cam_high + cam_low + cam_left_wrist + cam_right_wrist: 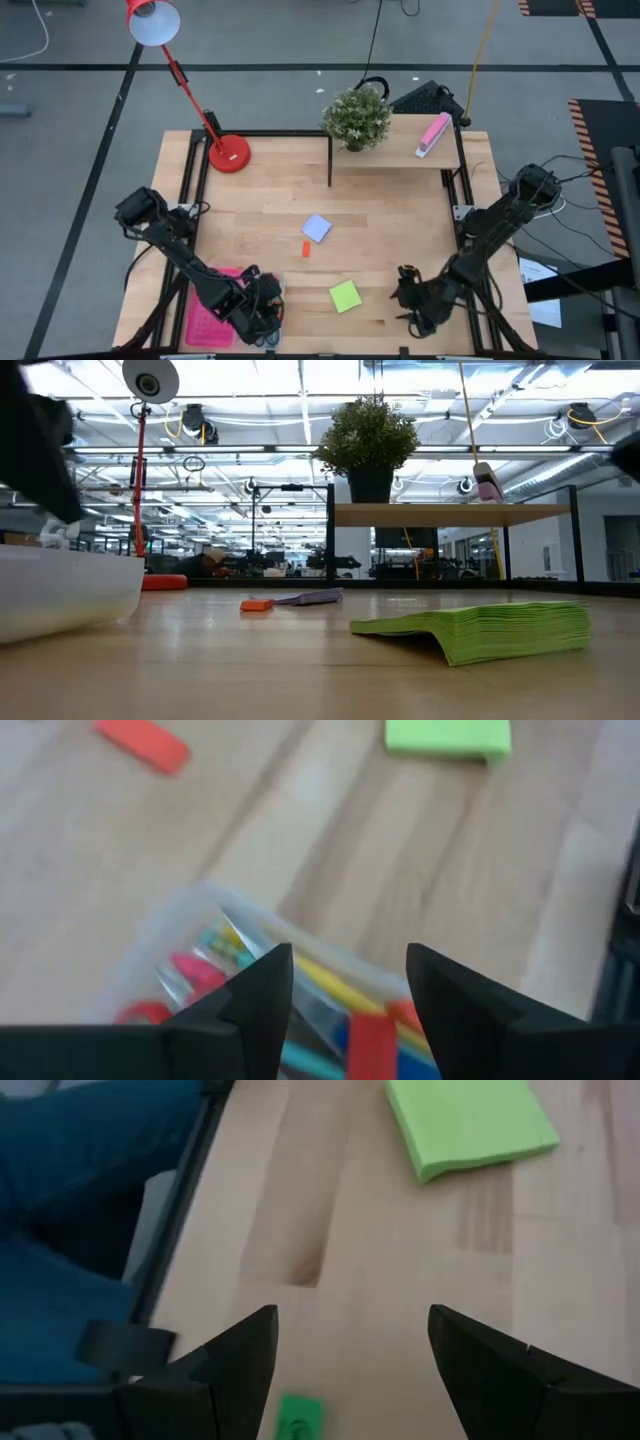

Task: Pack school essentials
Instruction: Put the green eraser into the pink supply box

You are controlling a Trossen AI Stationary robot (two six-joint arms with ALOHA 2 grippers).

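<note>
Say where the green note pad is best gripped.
Judging by its pose, take the green note pad across two opposite edges from straight above: it lies flat on the table, and its near corner droops in the low view, giving a little purchase. The right tool is nearest.

bench (400, 200): pale wood planks, smooth, matt, visible grain
bench frame (190, 190): black metal bars along left and right edges
green note pad (480, 632): stacked paper sheets, matt, edges layered
pale-blue note pad (317, 228): paper, matt
orange block (143, 742): smooth, looks like plastic or rubber
clear case (190, 950): see-through plastic, slightly glossy; bright plastic-looking stationery inside
pink tray (208, 318): perforated plastic, near left corner
left gripper (345, 982), right gripper (350, 1345): fingers dark matt plastic, apart
lamp (228, 152): red base and arm, glossy painted metal look
shelf (400, 150): same pale wood, far edge
</note>
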